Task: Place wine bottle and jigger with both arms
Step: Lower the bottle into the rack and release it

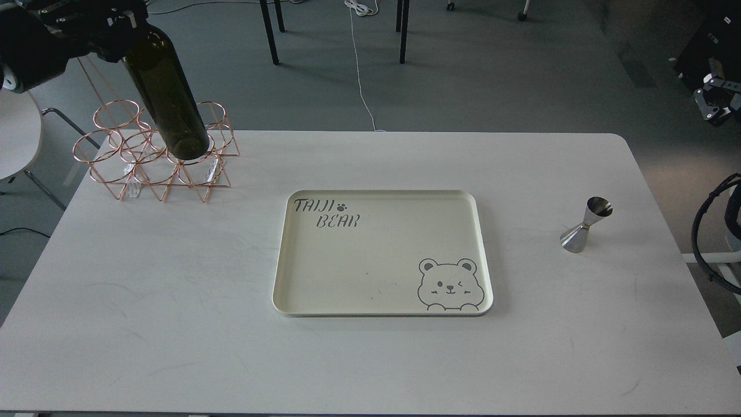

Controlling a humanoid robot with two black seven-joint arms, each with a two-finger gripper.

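The wine bottle [166, 92], dark olive-green, hangs upright and slightly tilted in the air at the far left, its base over the copper wire rack [156, 153]. My left gripper [123, 24] is shut on its upper part at the top left corner; the neck is hidden or out of view. The jigger [586, 226], small shiny steel, stands upright on the white table [173, 301] at the right. My right gripper [713, 105] shows small at the far right edge, off the table and far from the jigger; its fingers cannot be told apart.
A cream tray [376, 255] with a bear drawing and "TAIJI BEAR" lettering lies in the middle of the table. Black cable loops [709, 237] of the right arm hang past the table's right edge. Chair legs and cords are on the floor behind.
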